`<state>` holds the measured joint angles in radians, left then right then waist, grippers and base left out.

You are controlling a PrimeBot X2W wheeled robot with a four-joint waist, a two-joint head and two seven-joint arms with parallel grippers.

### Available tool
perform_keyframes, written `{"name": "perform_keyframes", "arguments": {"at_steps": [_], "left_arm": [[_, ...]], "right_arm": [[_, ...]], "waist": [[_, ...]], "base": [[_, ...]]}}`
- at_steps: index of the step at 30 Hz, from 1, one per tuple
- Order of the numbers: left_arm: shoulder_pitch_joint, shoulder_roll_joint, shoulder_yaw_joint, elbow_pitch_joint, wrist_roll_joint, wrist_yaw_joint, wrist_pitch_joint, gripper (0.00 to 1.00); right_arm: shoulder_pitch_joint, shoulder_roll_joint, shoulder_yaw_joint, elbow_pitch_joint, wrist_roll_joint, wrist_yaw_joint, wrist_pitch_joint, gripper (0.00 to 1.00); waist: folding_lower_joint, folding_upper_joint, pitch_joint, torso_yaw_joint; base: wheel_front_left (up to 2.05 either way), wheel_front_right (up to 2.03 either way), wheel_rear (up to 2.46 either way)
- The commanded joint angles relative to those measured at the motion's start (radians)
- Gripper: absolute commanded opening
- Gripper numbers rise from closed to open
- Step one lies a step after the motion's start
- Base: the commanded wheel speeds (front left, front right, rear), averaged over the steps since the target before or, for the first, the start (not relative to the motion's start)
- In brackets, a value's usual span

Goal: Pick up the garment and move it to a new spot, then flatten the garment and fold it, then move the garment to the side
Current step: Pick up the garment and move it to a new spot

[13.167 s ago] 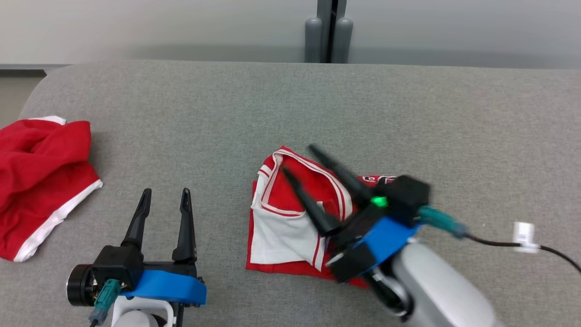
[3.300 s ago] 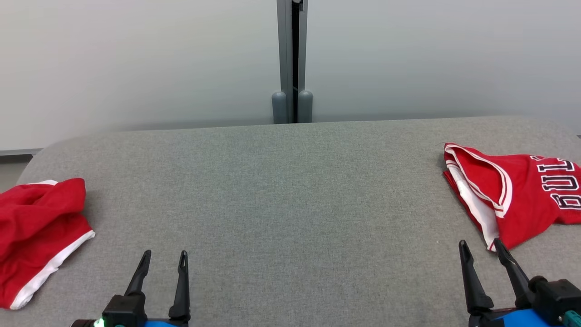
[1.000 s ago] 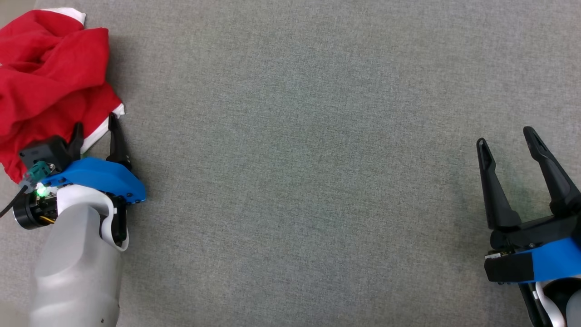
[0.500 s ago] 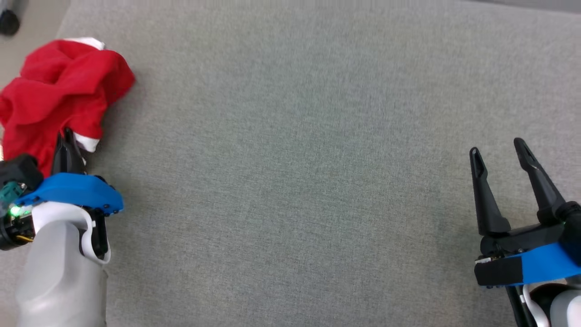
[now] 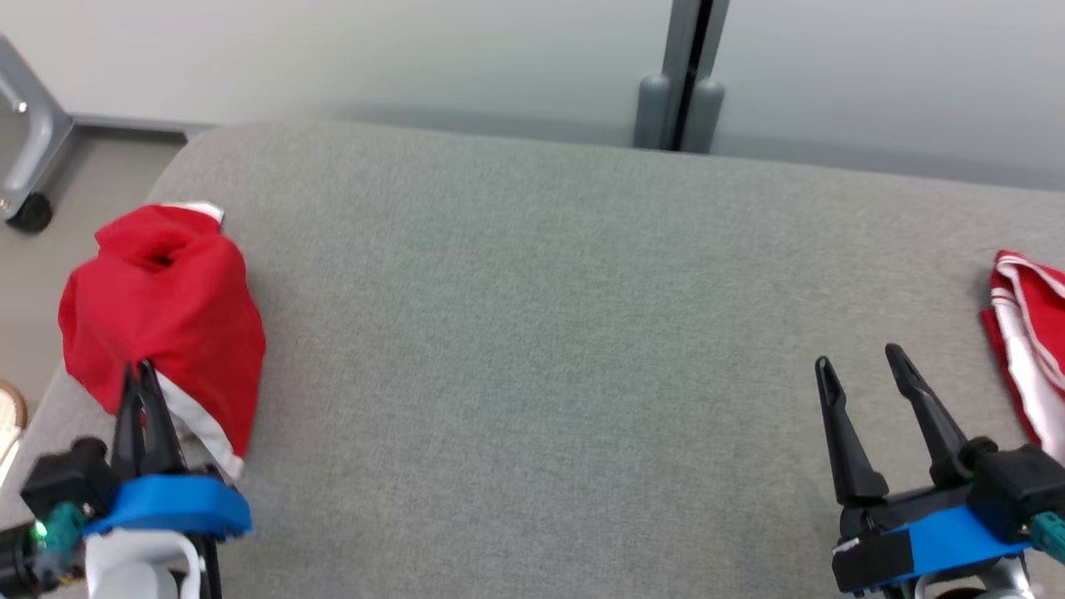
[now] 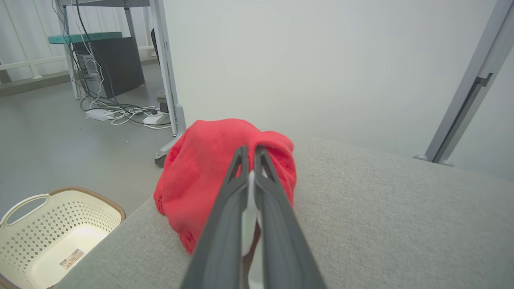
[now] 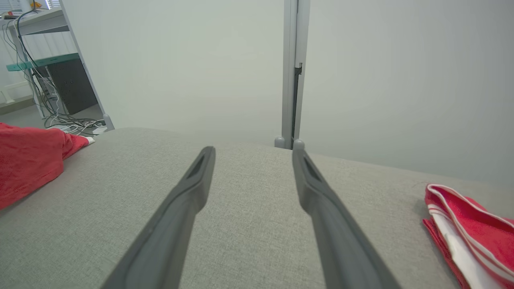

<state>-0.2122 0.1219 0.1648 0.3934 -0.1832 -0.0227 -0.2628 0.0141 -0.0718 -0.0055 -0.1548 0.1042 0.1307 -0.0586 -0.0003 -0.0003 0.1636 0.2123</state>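
A crumpled red garment (image 5: 162,316) with a white hem hangs in a bunch at the left end of the grey table (image 5: 532,349). My left gripper (image 5: 140,376) is shut on the garment's lower edge. In the left wrist view the two fingers pinch white cloth, with the red garment (image 6: 209,168) draped beyond them. My right gripper (image 5: 861,358) stands open above the table at the lower right, nothing between its fingers (image 7: 196,176). From the right wrist, the garment (image 7: 28,160) shows at the far left.
A folded red and white jersey (image 5: 1027,349) lies at the table's right edge, also in the right wrist view (image 7: 474,228). A cream laundry basket (image 6: 52,228) stands on the floor left of the table. A grey post (image 5: 682,75) rises behind the table.
My left gripper closed on the garment's hem and raised it into a hanging bunch. The head camera tilted up, so the wall and the jersey came into view. The right gripper stayed open.
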Motion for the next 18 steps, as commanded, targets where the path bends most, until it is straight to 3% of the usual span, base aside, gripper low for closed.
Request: {"name": "perform_keyframes", "arguments": {"at_steps": [1, 10, 18], "left_arm": [[0.038, -0.006, -0.008, -0.031, 0.009, 0.005, -0.002, 0.00], [0.174, -0.051, -0.138, -0.232, 0.024, -0.013, 0.054, 0.00], [0.083, -0.065, -0.318, -0.256, 0.012, -0.062, 0.092, 0.00]], "right_arm": [[0.021, 0.004, 0.000, 0.004, 0.004, 0.000, -0.006, 1.00], [0.049, 0.016, 0.007, -0.009, 0.014, 0.000, 0.002, 1.00], [0.010, 0.019, 0.024, 0.002, 0.036, 0.000, -0.016, 1.00]], "waist": [[0.0003, 0.0003, -0.058, -0.050], [0.0003, 0.0003, -0.081, -0.148], [0.0003, 0.0003, 0.004, -0.309]], "base": [[0.00, 0.00, 0.00], [0.00, 0.00, 0.00], [0.00, 0.00, 0.00]]}}
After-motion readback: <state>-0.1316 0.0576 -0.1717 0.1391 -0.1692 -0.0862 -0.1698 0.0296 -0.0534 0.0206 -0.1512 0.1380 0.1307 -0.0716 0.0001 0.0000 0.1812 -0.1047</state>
